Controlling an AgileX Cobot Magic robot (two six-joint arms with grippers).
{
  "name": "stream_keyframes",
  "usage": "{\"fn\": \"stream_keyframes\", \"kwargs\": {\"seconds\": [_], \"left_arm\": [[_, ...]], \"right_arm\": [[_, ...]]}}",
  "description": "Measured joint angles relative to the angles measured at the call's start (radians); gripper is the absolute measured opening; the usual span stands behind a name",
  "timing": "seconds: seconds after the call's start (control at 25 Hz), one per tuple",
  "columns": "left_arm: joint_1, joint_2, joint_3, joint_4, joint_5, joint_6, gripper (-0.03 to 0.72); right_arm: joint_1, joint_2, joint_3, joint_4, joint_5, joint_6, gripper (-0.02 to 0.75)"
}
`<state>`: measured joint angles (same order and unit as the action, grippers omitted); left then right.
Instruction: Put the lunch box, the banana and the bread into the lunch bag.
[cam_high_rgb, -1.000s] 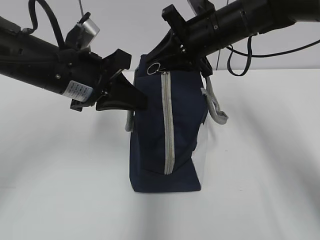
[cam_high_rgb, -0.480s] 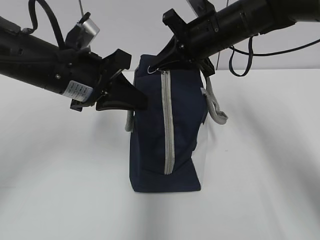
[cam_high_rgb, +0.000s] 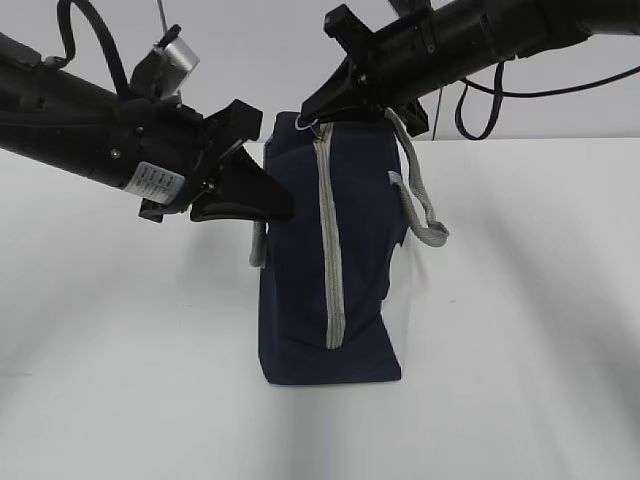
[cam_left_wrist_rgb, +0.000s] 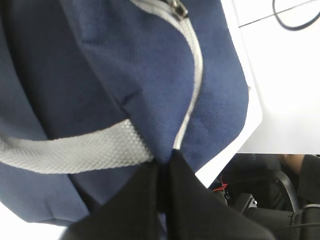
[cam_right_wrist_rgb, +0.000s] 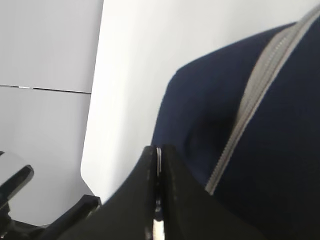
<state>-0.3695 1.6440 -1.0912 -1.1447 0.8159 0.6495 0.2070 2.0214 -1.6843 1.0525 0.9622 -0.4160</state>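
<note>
A navy bag (cam_high_rgb: 335, 260) stands on end on a white table (cam_high_rgb: 520, 330), its grey zipper (cam_high_rgb: 328, 250) running from top to bottom down the side that faces the outside camera. The zipper is closed along its whole visible length. Two black arms reach in from either side. The left gripper (cam_high_rgb: 262, 200) meets the bag's upper left edge, just above a grey handle (cam_high_rgb: 258, 243) that hangs there. The left wrist camera shows what the outside camera cannot: the two black fingers (cam_left_wrist_rgb: 145, 200) are pressed together, pinching a fold of navy fabric where the zipper tape and the webbing strap (cam_left_wrist_rgb: 75, 150) meet. The right gripper (cam_high_rgb: 318, 108) comes down at a slant onto the bag's top corner, where a metal ring (cam_high_rgb: 305, 123) sits at the upper end of the zipper. In the right wrist camera its fingers (cam_right_wrist_rgb: 172, 200) are clamped narrow on a thin bright metal strip, seemingly the ring seen edge-on, with the bag (cam_right_wrist_rgb: 240, 140) and zipper (cam_right_wrist_rgb: 250, 105) beyond. Only the outside camera shows a second grey handle (cam_high_rgb: 420, 195) looping down the bag's right side and a white panel (cam_high_rgb: 397, 290) at the lower right.
</note>
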Motion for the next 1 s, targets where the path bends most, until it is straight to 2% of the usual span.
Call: {"fn": "stream_keyframes", "kwargs": {"seconds": [0.36,0.68,1.0], "left_arm": [[0.0,0.0,0.0,0.01,-0.002,0.0,0.004],[0.0,0.0,-0.002,0.029,-0.002,0.0,0.004],[0.0,0.0,-0.004,0.03,0.02,0.0,0.004]], "right_arm": [[0.0,0.0,-0.092,-0.048,-0.004,-0.005,-0.016],[-0.004,0.0,-0.095,-0.13,-0.099,-0.007,-0.016],[-0.06,0.011,-0.102,-0.134,-0.144,-0.007,-0.016]]}}
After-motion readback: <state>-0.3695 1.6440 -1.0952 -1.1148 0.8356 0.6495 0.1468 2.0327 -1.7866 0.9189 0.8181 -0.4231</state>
